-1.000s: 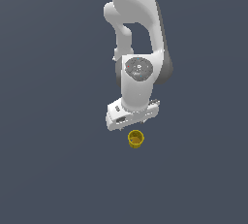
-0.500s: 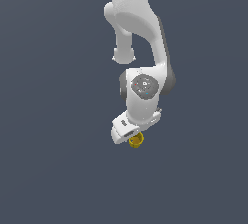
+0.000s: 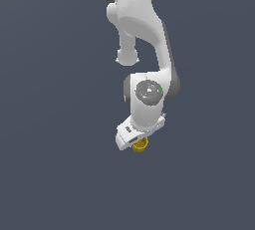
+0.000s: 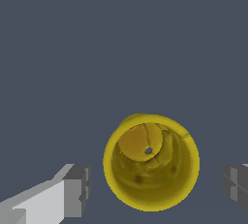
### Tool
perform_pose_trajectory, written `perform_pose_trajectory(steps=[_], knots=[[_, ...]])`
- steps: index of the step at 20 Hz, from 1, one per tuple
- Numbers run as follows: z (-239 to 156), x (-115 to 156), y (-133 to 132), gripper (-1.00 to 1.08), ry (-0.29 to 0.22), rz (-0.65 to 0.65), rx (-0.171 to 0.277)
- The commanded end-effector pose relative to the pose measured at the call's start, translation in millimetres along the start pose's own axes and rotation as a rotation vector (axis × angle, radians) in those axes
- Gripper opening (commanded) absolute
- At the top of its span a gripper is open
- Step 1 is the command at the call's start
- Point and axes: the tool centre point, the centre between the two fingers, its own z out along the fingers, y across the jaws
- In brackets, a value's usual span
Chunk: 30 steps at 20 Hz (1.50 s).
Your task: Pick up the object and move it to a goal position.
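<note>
1. White two-fingered claw point(image 4: 157, 186) spread open, one dark grey pad point(image 4: 77, 190) on each side of a small yellow hollow cup with a round rim point(image 4: 151, 168), a clear gap between each pad and the cup wall.
2. Seen down the wrist view: cup in the lower middle of the frame, mouth facing the camera, a round yellow floor deep inside with a tiny grey spot off its centre.
3. In the exterior view: claw point(image 3: 135, 139) just below the middle of the frame, tilted, with the cup point(image 3: 140, 145) peeking out beneath its lower edge, only partly visible.
4. Above the claw: glossy white jointed robot arm point(image 3: 142, 30) rising to the top edge of the frame, a round grey-faced joint just above the wrist.
5. All around: plain dark blue-grey background point(image 3: 50, 124), flat and featureless.
</note>
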Motion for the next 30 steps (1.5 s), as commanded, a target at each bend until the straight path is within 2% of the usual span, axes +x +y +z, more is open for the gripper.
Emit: perform_pose_trajectory(steps=[1, 7, 13, 14, 25, 30], knots=[[10, 0, 0, 1.0, -0.001, -0.001, 0.001], [41, -1, -1, 1.0, -0.001, -0.004, 0.001], [45, 1, 0, 1.0, -0.001, -0.005, 0.001], [45, 1, 0, -1.0, -0.001, -0.005, 0.001], [45, 0, 0, -1.0, -0.002, -0.004, 0.001], [37, -6, 15, -1.0, -0.002, -0.004, 0.001]])
